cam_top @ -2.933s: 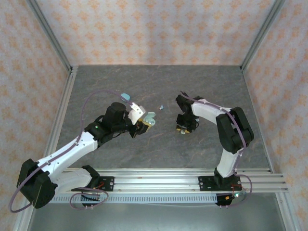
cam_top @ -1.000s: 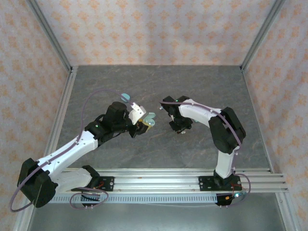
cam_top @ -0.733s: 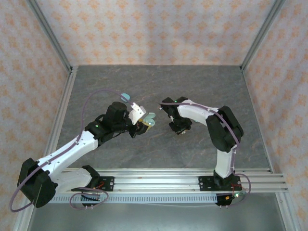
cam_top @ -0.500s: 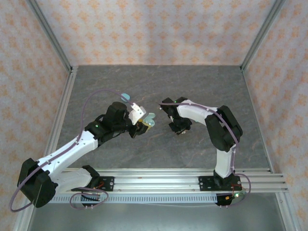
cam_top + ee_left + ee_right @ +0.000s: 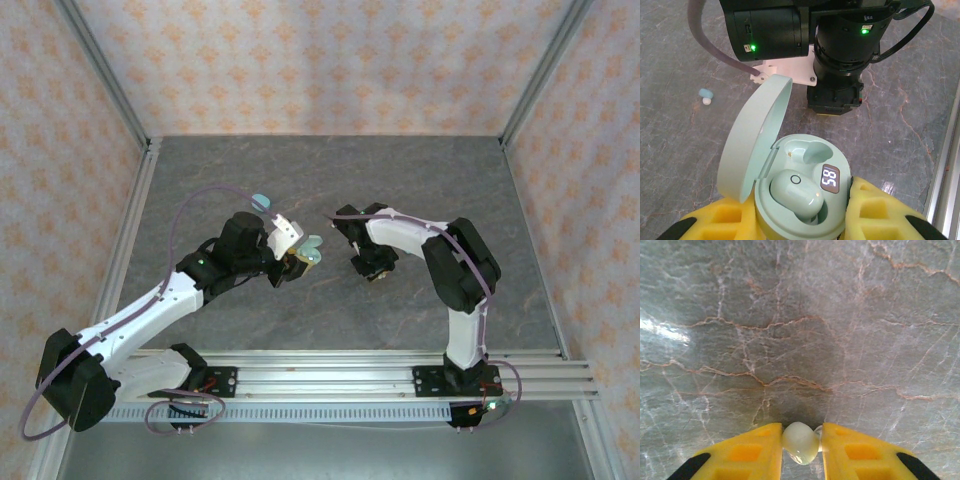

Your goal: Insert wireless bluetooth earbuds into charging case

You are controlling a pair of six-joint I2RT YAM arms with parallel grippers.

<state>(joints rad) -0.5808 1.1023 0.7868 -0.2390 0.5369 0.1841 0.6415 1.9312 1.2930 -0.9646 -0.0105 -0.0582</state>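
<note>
My left gripper (image 5: 799, 222) (image 5: 297, 260) is shut on a mint-green charging case (image 5: 805, 192) (image 5: 311, 247), holding it above the table with its lid (image 5: 756, 132) swung open to the left. One pale mint earbud (image 5: 796, 192) sits in the near socket. The far socket (image 5: 810, 150) is empty, and a lit display shows digits. My right gripper (image 5: 801, 442) (image 5: 371, 266) is shut on another pale mint earbud (image 5: 800, 442), just right of the case and down at the marble table top. A teal-blue earbud (image 5: 705, 95) lies loose on the table, left of the lid.
A second, teal case (image 5: 262, 201) lies on the table behind my left arm. My right arm's wrist (image 5: 840, 50) hangs close in front of the held case. Metal posts and patterned walls enclose the table (image 5: 330, 310), with a rail (image 5: 350, 378) along the near edge.
My right arm has turned its wrist, still holding the pale earbud down at the table. The left arm and its case have stayed still.
</note>
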